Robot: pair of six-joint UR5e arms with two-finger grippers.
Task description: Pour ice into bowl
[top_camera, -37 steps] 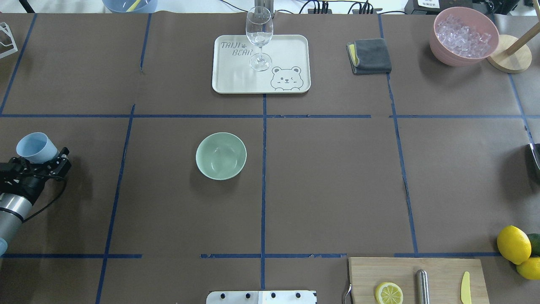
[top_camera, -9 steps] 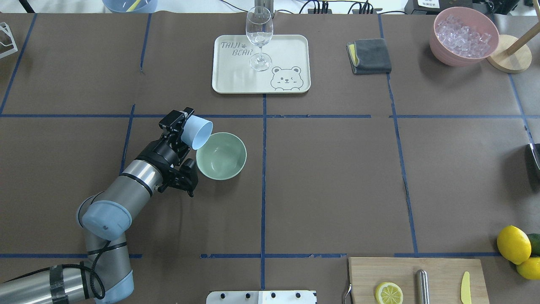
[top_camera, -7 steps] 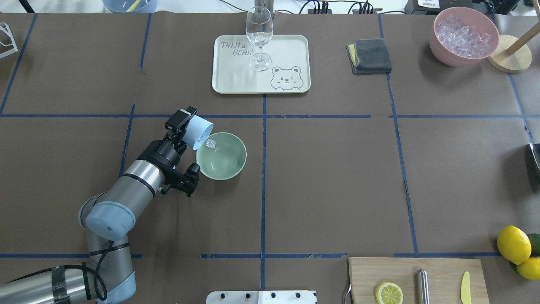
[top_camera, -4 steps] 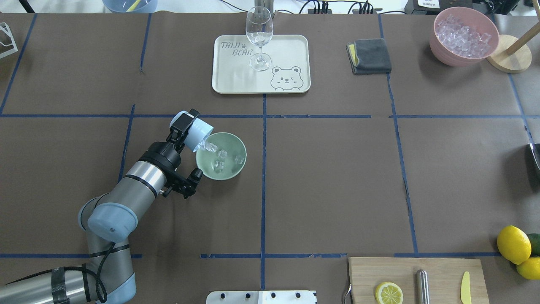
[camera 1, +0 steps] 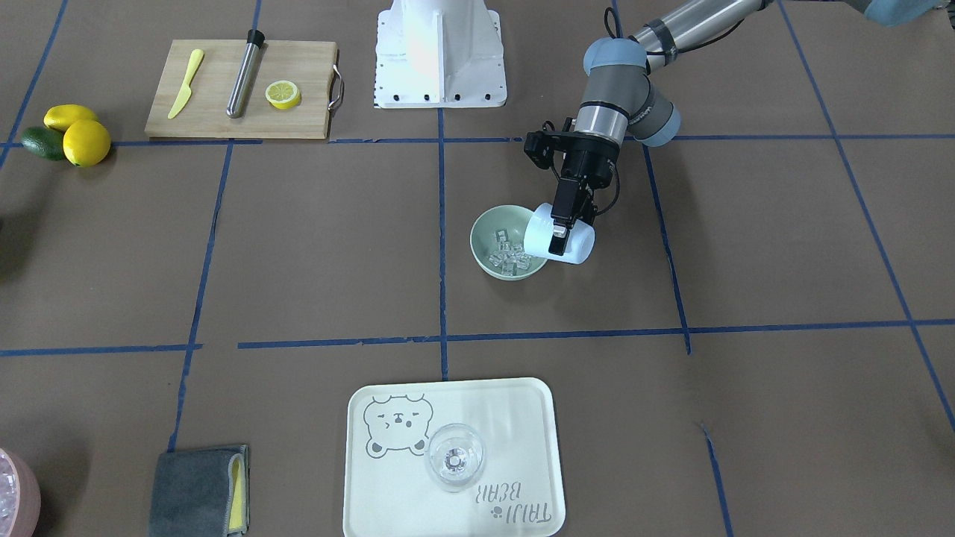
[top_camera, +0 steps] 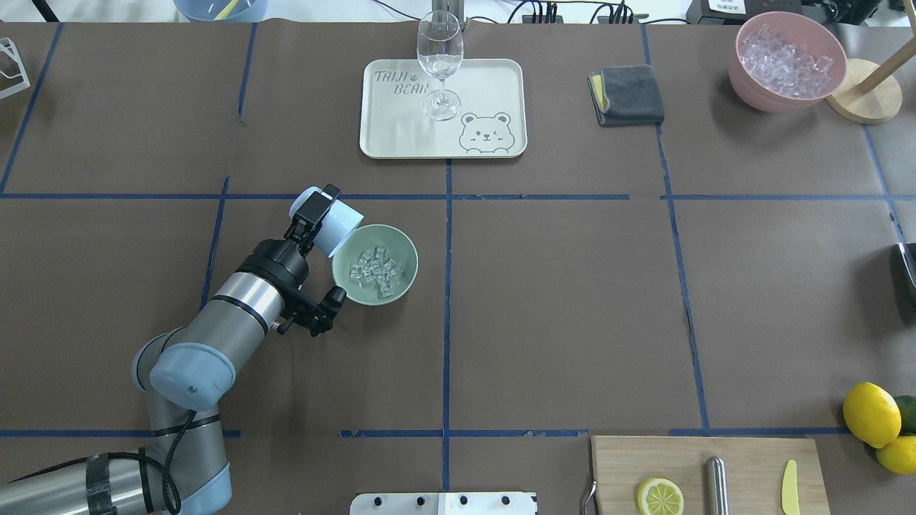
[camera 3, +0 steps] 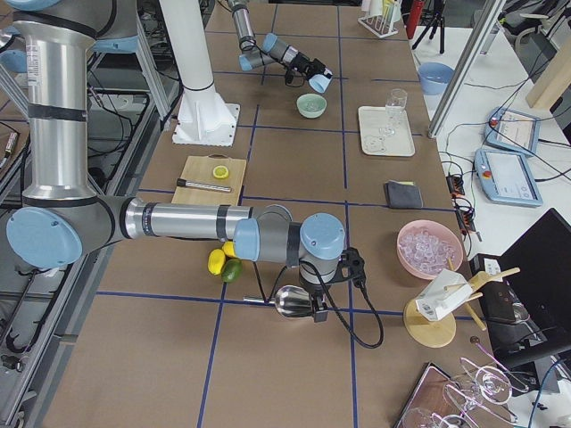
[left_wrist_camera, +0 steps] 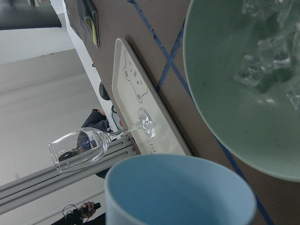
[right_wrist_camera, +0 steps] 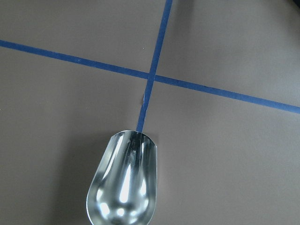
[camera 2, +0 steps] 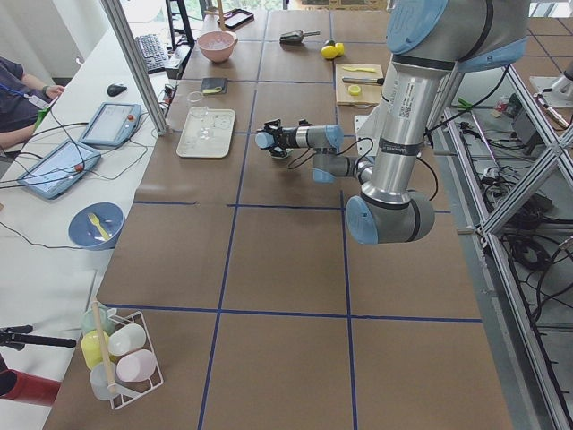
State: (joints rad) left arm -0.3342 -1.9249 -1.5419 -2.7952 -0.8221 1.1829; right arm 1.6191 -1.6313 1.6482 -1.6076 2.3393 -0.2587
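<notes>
The pale mint-green bowl [top_camera: 402,287] [camera 1: 481,231] stands left of the table's middle. A small heap of clear ice [top_camera: 373,270] [camera 1: 509,257] lies in it, also seen in the left wrist view [left_wrist_camera: 267,61]. My left gripper [top_camera: 322,214] [camera 1: 561,231] is shut on a light blue cup [top_camera: 340,227] [camera 1: 578,250]. The cup is tipped on its side, its mouth over the bowl's rim. My right gripper [camera 3: 314,308] is near the table's right edge with a metal scoop [right_wrist_camera: 124,187] below it; its fingers are hidden.
A cream tray [top_camera: 494,79] with a wine glass [top_camera: 439,64] is at the back centre. A grey cloth [top_camera: 628,94] and a pink container of ice [top_camera: 787,61] are at the back right. A cutting board [top_camera: 705,458] and lemons [top_camera: 871,415] are at the front right.
My left arm came in from the left edge with the cup and tipped it further. The ice fell from the cup into the bowl, which was empty before.
</notes>
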